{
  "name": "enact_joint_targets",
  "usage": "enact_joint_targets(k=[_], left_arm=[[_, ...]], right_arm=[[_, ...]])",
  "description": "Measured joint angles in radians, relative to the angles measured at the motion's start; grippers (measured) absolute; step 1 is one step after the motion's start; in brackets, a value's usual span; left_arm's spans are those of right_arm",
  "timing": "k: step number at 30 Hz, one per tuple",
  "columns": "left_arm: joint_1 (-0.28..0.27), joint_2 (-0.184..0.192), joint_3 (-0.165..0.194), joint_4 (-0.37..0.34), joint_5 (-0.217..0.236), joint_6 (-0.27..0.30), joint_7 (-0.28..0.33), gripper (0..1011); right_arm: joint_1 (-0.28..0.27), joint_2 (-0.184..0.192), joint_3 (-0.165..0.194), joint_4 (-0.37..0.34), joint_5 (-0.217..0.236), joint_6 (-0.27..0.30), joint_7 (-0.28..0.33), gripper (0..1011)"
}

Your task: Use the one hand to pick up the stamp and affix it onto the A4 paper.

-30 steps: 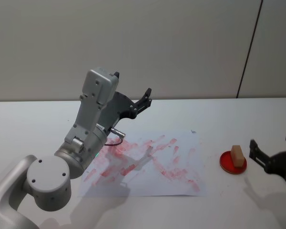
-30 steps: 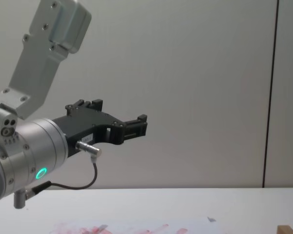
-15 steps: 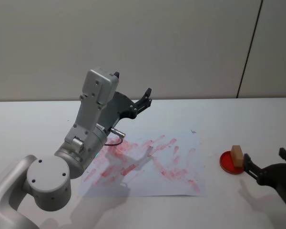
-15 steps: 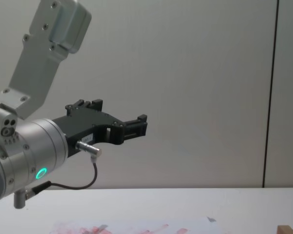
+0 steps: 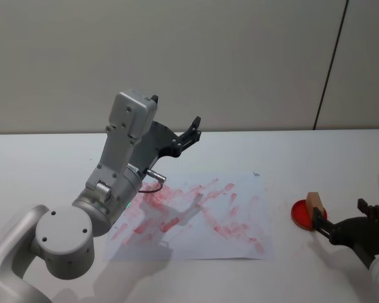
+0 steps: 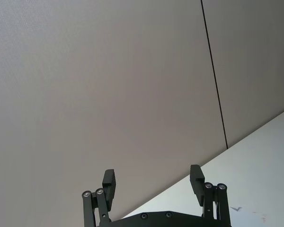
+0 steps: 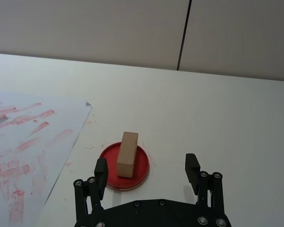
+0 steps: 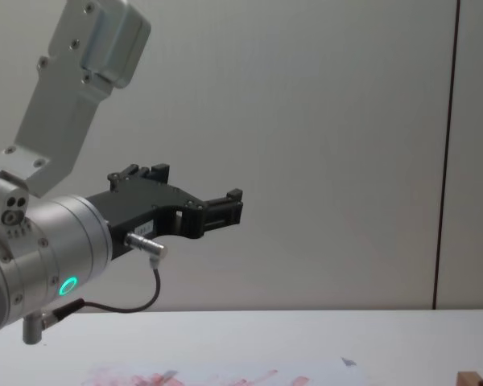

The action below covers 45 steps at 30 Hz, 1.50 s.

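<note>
The stamp (image 5: pixel 314 203), a small light-brown wooden block, stands upright in a red round dish (image 5: pixel 299 215) to the right of the A4 paper (image 5: pixel 208 218), a white sheet smeared with red ink. My right gripper (image 5: pixel 339 213), the hand, is open just on the near right side of the dish, low over the table. In the right wrist view the stamp (image 7: pixel 127 154) lies just ahead of the open gripper (image 7: pixel 146 165), closer to one jaw, with the paper (image 7: pixel 19 142) off to the side. The stamp's top corner (image 8: pixel 469 378) shows in the chest view.
My left gripper (image 5: pixel 175 110) is held open and high above the far left of the paper, with a silver plug and a looped cable at its wrist; I also see this gripper (image 8: pixel 197 183) against the wall and open (image 6: pixel 152 172). White tabletop (image 5: pixel 303 158) surrounds the paper.
My right gripper has come down and a little left, turning to face the stamp from the near right. The left arm, stamp and paper have not moved.
</note>
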Motion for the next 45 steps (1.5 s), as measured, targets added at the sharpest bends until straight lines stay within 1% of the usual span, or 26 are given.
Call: enact_joint_targets(k=[5,12,16,21,25,27,28,29,34,35,36,38,39,40,41,42,45], left_arm=[[0.000,0.000,0.000,0.000,0.000,0.000,0.000,1001],[0.000,0.000,0.000,0.000,0.000,0.000,0.000,1001],[0.000,0.000,0.000,0.000,0.000,0.000,0.000,1001],[0.000,0.000,0.000,0.000,0.000,0.000,0.000,1002],[0.000,0.000,0.000,0.000,0.000,0.000,0.000,1001],[0.000,0.000,0.000,0.000,0.000,0.000,0.000,1001],[0.000,0.000,0.000,0.000,0.000,0.000,0.000,1001],[0.000,0.000,0.000,0.000,0.000,0.000,0.000,1001],[0.000,0.000,0.000,0.000,0.000,0.000,0.000,1001],[0.000,0.000,0.000,0.000,0.000,0.000,0.000,1001],[0.000,0.000,0.000,0.000,0.000,0.000,0.000,1001],[0.000,0.000,0.000,0.000,0.000,0.000,0.000,1002],[0.000,0.000,0.000,0.000,0.000,0.000,0.000,1001],[0.000,0.000,0.000,0.000,0.000,0.000,0.000,1001],[0.000,0.000,0.000,0.000,0.000,0.000,0.000,1002],[0.000,0.000,0.000,0.000,0.000,0.000,0.000,1001],[0.000,0.000,0.000,0.000,0.000,0.000,0.000,1001]], right_arm=[[0.028,-0.015,-0.002,0.034,-0.016,0.015,0.013,1001],[0.089,-0.045,-0.007,0.098,-0.051,0.033,0.050,1001],[0.118,-0.058,-0.009,0.123,-0.067,0.042,0.070,1001],[0.142,-0.069,-0.011,0.146,-0.081,0.050,0.086,1000],[0.157,-0.076,-0.012,0.160,-0.090,0.055,0.097,929],[0.164,-0.079,-0.013,0.167,-0.094,0.057,0.101,865],[0.166,-0.080,-0.013,0.168,-0.095,0.058,0.103,856],[0.170,-0.082,-0.013,0.171,-0.097,0.059,0.105,814],[0.179,-0.086,-0.014,0.179,-0.102,0.062,0.111,686],[0.181,-0.087,-0.014,0.181,-0.104,0.063,0.113,626],[0.181,-0.087,-0.014,0.181,-0.104,0.063,0.113,626],[0.185,-0.089,-0.014,0.185,-0.106,0.063,0.115,535],[0.186,-0.089,-0.014,0.186,-0.106,0.064,0.116,535],[0.186,-0.089,-0.014,0.187,-0.107,0.064,0.117,488],[0.187,-0.090,-0.015,0.187,-0.107,0.064,0.117,475],[0.188,-0.090,-0.015,0.188,-0.108,0.064,0.118,407],[0.190,-0.091,-0.015,0.190,-0.109,0.065,0.119,345]])
